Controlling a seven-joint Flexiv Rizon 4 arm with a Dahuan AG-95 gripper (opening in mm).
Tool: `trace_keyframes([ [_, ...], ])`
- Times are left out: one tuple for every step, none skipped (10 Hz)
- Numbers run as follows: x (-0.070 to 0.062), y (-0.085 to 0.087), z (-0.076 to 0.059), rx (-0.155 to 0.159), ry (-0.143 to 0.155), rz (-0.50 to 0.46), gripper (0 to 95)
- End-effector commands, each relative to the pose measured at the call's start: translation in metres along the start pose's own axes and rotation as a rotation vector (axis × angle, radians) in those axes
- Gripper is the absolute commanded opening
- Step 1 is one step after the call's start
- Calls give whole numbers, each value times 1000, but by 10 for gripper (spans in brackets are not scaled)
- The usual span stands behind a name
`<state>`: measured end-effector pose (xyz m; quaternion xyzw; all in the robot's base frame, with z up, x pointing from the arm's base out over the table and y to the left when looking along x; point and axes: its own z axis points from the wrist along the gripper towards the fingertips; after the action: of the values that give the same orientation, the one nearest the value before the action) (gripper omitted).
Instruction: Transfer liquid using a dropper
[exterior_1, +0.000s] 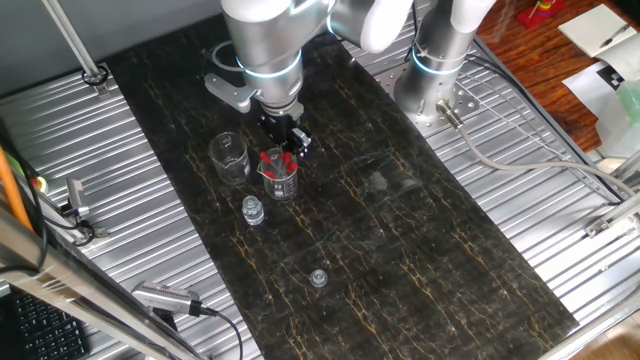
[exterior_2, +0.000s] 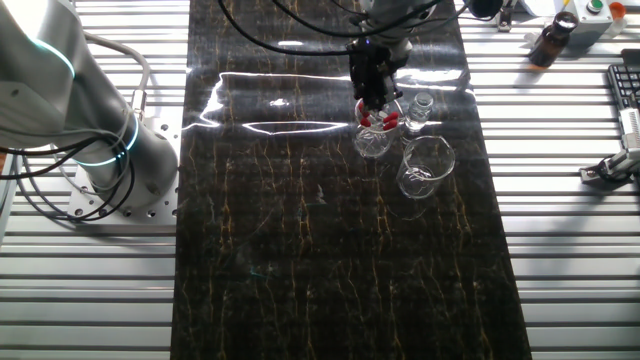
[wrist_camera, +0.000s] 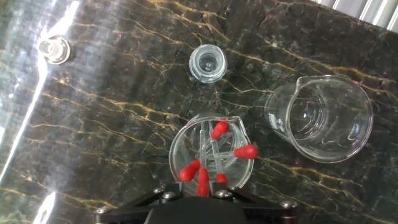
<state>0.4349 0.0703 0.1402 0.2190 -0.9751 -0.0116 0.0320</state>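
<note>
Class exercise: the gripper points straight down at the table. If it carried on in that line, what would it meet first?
Most likely the red bulbs of the droppers standing in the small beaker, which sits directly under the gripper. Depth is unclear, so the beaker's rim could come first. The larger beaker and vial lie off that line.

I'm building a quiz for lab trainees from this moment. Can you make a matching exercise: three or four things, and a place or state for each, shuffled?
Things:
1. small beaker
2. large beaker
3. vial
4. loose cap

States:
A. lies alone, far from the glassware
B. holds red-bulbed droppers
C. empty
D. open, upright, next to the small beaker

Pairs: 1-B, 2-C, 3-D, 4-A
</note>
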Motion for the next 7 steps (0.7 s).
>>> trace_keyframes([
  [-1, 0, 0, 2, 0, -3, 380],
  [-1, 0, 1, 3, 1, -2, 380],
  [-1, 0, 2, 4, 2, -2, 190],
  [-1, 0, 3, 4, 2, -3, 190],
  [-1, 0, 4, 6, 1, -2, 190],
  [-1, 0, 5, 6, 1, -2, 190],
  [-1, 0, 6, 7, 1, -2, 190],
])
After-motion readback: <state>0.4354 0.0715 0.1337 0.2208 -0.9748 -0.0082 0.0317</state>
